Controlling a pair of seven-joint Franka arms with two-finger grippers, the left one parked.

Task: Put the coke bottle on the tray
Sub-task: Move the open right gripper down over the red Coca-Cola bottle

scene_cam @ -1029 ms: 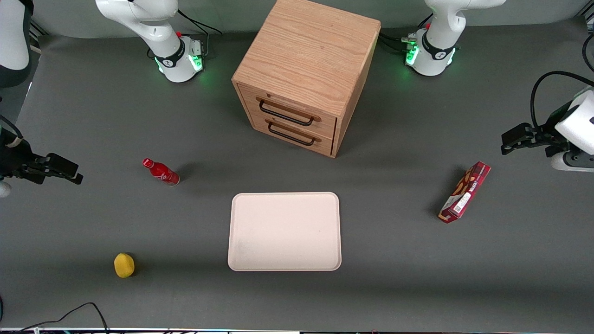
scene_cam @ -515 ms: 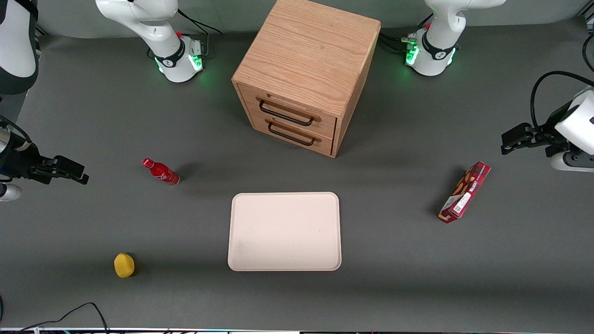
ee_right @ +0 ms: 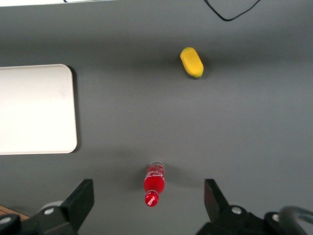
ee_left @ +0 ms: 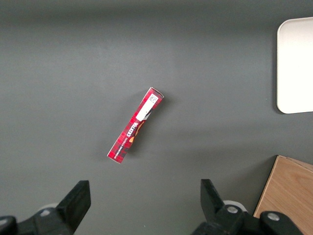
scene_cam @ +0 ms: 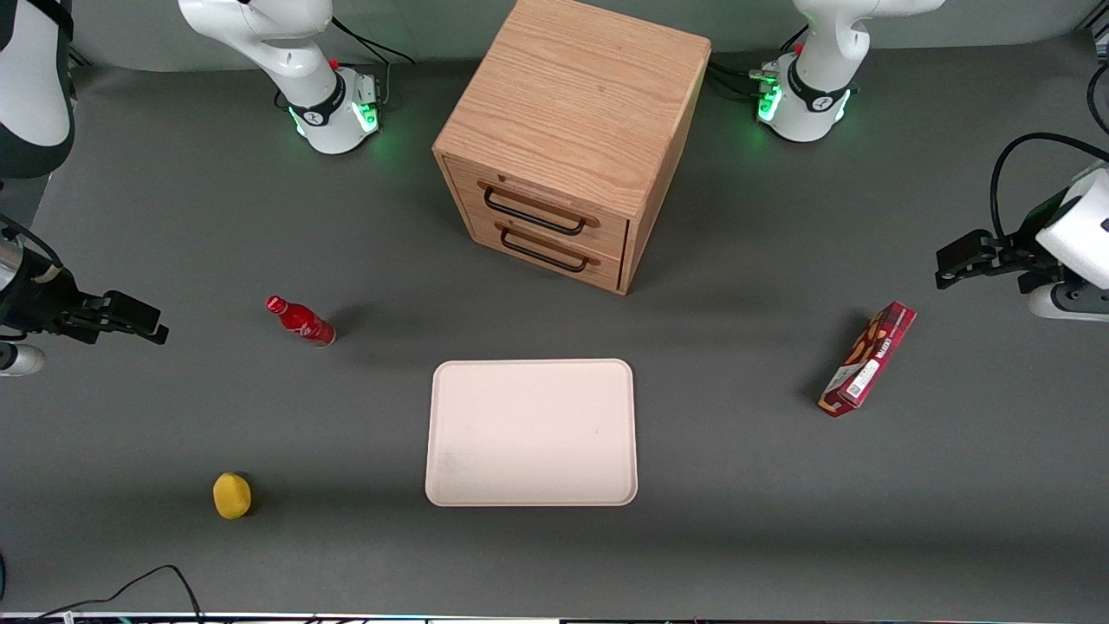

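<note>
Occupying the table's middle, the tray [scene_cam: 530, 432] is lying bare, nearer the front camera than the wooden drawer cabinet [scene_cam: 567, 139]. Hovering toward the working arm's end, the gripper [ee_right: 149, 205] is standing wide apart, empty. The coke bottle [scene_cam: 301, 321] is standing upright between gripper and tray.

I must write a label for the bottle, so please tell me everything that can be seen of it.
The coke bottle is small, slim and glossy red, with a red cap and white marks. It stands on the dark table, touching nothing else, apart from the tray and farther from the front camera than the yellow object. The claw is open above it, not touching.
</note>
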